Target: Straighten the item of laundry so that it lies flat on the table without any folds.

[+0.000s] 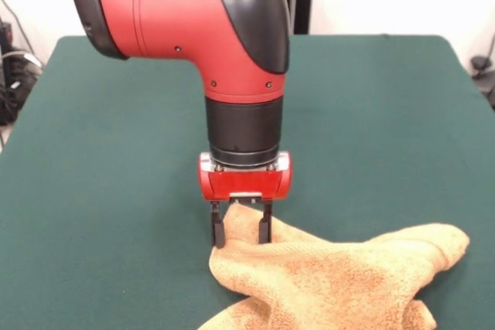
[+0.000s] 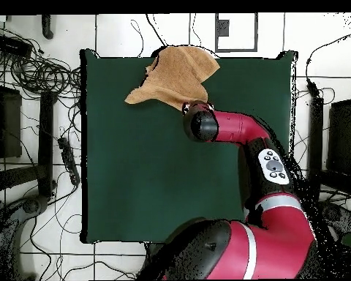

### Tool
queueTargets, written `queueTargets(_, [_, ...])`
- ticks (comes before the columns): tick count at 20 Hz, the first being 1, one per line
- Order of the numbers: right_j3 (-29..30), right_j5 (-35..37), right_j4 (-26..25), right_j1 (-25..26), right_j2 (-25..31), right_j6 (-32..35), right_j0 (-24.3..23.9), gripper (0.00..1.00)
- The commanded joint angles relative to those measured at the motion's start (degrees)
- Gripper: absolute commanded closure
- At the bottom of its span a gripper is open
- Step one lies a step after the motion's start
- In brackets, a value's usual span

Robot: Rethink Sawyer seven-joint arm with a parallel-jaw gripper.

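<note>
The orange-tan towel [image 1: 340, 276] lies crumpled and folded on the dark green table [image 1: 116, 152], at the near right edge in the front view. My gripper [image 1: 242, 231] stands upright at the towel's left corner. That corner rises in a peak between the two fingers [image 1: 219, 231], and the jaws are open around it. In the overhead view the towel [image 2: 175, 73] lies bunched at the table's [image 2: 149, 175] top edge, partly over it. There the arm's wrist [image 2: 200, 124] hides the gripper, just below the towel.
Cables and equipment lie on the floor around the table [image 2: 39, 73]. The red arm [image 2: 244, 135] reaches across the table's right part in the overhead view.
</note>
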Motion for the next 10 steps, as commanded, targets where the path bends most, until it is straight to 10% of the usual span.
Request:
queueTargets(1, [3.2, -0.9, -4.1, 1.2, 4.2, 0.3, 3.4, 1.0])
queueTargets(10, [4.2, -2.8, -5.3, 0.4, 2.5, 2.6, 4.6, 1.0])
